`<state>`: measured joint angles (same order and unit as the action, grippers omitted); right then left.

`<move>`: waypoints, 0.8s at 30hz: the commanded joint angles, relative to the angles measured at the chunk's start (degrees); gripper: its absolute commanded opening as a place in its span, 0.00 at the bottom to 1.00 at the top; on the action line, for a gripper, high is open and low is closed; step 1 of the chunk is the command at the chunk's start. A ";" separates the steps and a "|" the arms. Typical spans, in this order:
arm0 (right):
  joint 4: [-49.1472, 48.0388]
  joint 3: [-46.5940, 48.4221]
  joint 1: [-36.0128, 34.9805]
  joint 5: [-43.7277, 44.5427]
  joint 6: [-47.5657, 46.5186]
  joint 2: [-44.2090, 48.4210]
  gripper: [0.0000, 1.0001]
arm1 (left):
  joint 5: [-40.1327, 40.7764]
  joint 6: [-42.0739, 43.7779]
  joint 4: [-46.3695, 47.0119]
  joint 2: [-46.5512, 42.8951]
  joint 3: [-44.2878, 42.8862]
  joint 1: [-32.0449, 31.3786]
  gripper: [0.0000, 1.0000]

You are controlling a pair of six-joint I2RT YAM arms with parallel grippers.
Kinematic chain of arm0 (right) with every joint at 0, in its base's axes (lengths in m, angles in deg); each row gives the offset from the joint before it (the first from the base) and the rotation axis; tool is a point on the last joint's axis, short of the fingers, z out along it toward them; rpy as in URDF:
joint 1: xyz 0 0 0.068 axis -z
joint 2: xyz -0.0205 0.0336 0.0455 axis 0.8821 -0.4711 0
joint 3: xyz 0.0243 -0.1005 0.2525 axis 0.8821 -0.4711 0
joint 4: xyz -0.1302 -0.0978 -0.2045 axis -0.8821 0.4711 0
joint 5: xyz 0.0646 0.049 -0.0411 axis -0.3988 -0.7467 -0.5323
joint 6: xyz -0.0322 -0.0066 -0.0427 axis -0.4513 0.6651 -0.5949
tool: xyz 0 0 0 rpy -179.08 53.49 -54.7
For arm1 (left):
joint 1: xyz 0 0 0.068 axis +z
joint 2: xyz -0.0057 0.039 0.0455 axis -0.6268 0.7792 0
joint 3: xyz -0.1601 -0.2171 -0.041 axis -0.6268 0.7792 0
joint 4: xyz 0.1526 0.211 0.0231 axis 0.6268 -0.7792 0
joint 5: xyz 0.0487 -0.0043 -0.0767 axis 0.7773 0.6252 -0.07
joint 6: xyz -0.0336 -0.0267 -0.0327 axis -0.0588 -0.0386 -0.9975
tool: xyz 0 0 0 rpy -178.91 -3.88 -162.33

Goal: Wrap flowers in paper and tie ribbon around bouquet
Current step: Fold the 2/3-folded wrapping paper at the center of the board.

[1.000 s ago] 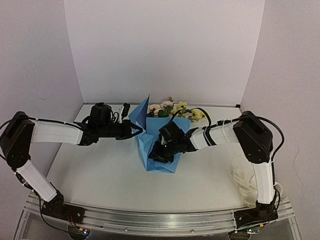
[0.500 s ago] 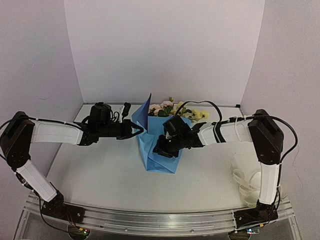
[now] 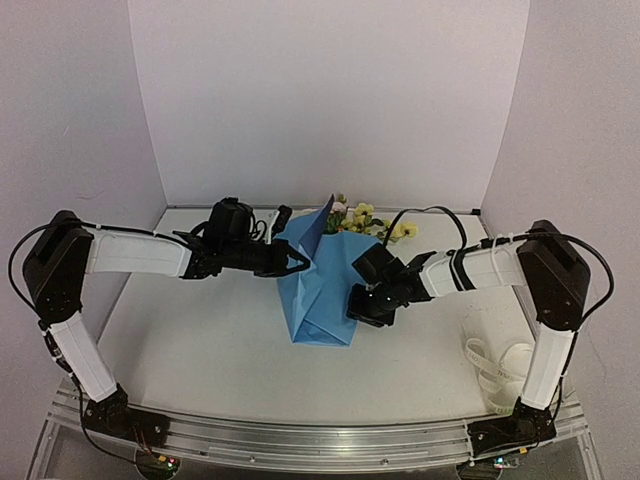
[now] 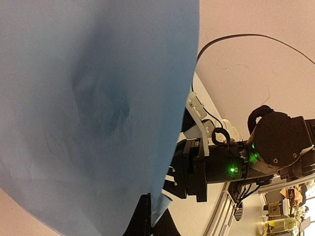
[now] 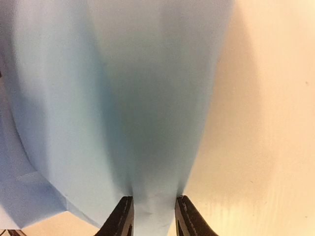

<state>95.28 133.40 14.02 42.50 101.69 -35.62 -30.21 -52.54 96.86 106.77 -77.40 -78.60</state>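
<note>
Pinching a raised flap of the paper (image 3: 315, 300) in the left gripper (image 3: 304, 262), fingers (image 4: 144, 221) fully closed on the sheet's edge, with blue spreading up and away ahead of them. Keeping the right gripper open at the edge of the same sheet, fingers (image 5: 123, 219) part-way apart, the paper filling the gap between them. Holding the sheet with the flowers (image 3: 358, 214) poking out beyond its far side. Leaving the ribbon (image 3: 497, 364) lying loose on the table (image 3: 200, 350), well behind the right fingers.
</note>
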 commanded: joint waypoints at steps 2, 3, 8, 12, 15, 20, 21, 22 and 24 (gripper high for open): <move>-0.74 -3.09 0.47 2.17 -0.26 2.62 0.40 | 1.97 4.74 -6.79 3.46 -7.37 -2.51 0.00; -2.41 -4.27 0.74 1.40 0.32 2.85 0.42 | 2.18 5.00 -7.52 4.26 -8.27 -2.87 0.00; -10.71 -9.50 2.40 -2.87 3.03 3.30 0.41 | 4.50 7.19 -12.50 8.59 -13.77 -5.69 0.00; -17.93 -12.58 3.32 -6.23 5.79 2.94 0.40 | 5.54 8.49 -16.40 12.87 -18.93 -7.80 0.00; -20.43 -14.29 3.58 -7.31 7.37 2.93 0.39 | 5.62 9.14 -17.90 16.47 -21.85 -9.09 0.00; -21.41 -16.91 3.67 -5.98 8.71 5.50 0.39 | 4.77 9.52 -17.96 20.31 -23.97 -9.70 0.14; -21.37 -17.56 3.67 -5.40 8.84 6.55 0.39 | 4.70 9.53 -17.55 20.36 -23.90 -9.73 0.21; -21.37 -18.06 3.67 -4.94 8.91 7.10 0.40 | 4.73 9.44 -17.17 20.37 -23.83 -9.74 0.26; -20.79 -18.96 3.66 -4.22 9.16 8.83 0.40 | 4.95 9.45 -16.75 20.54 -23.83 -9.71 0.31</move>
<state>74.10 116.34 17.60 36.24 109.47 -30.82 -25.67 -44.00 80.48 127.39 -99.13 -88.59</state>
